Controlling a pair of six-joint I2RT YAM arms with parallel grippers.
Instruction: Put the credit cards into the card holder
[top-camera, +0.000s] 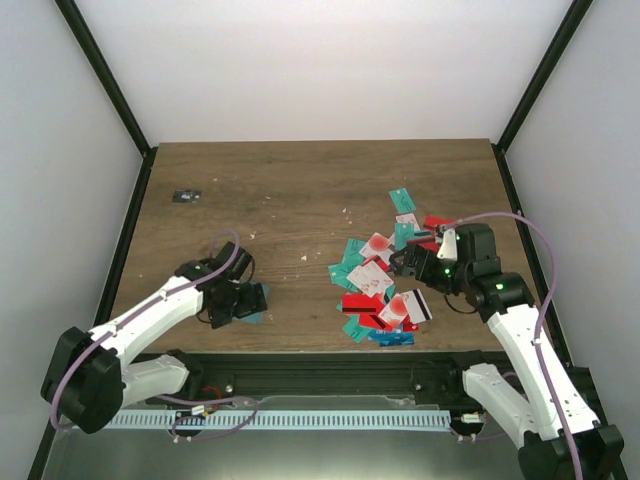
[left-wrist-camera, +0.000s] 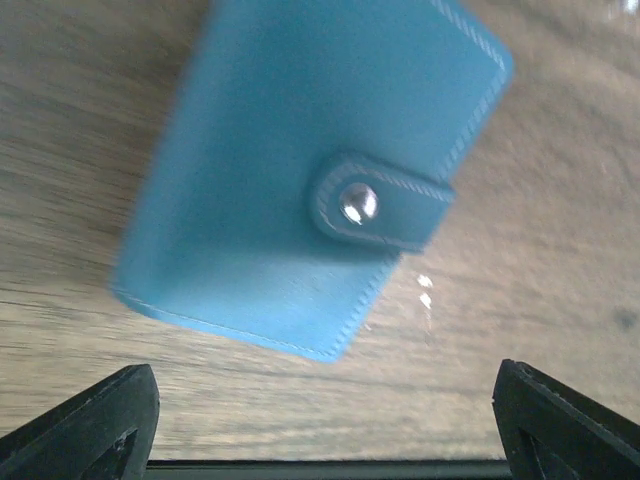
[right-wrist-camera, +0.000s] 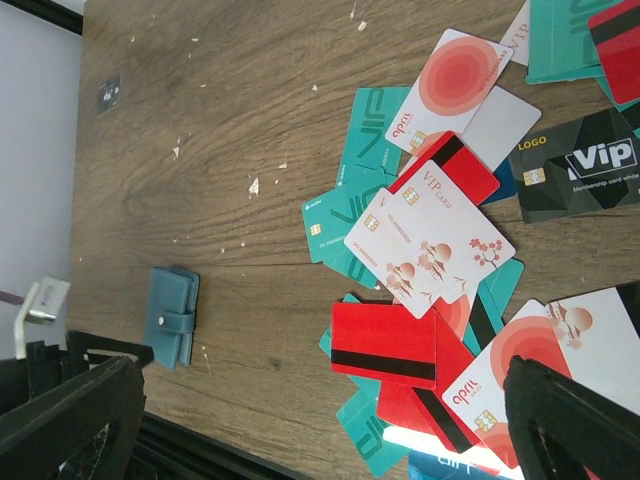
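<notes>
Card holder (left-wrist-camera: 300, 180) lies shut, its tab snapped, by the table's (top-camera: 300, 200) near edge, left of centre. It is directly under the left gripper (left-wrist-camera: 320, 415), whose fingers are spread and empty. Pin the body flat before prying the snap. Farther right, the credit cards (right-wrist-camera: 430, 240) lie heaped beneath the right gripper (right-wrist-camera: 320, 410), likewise released.
</notes>
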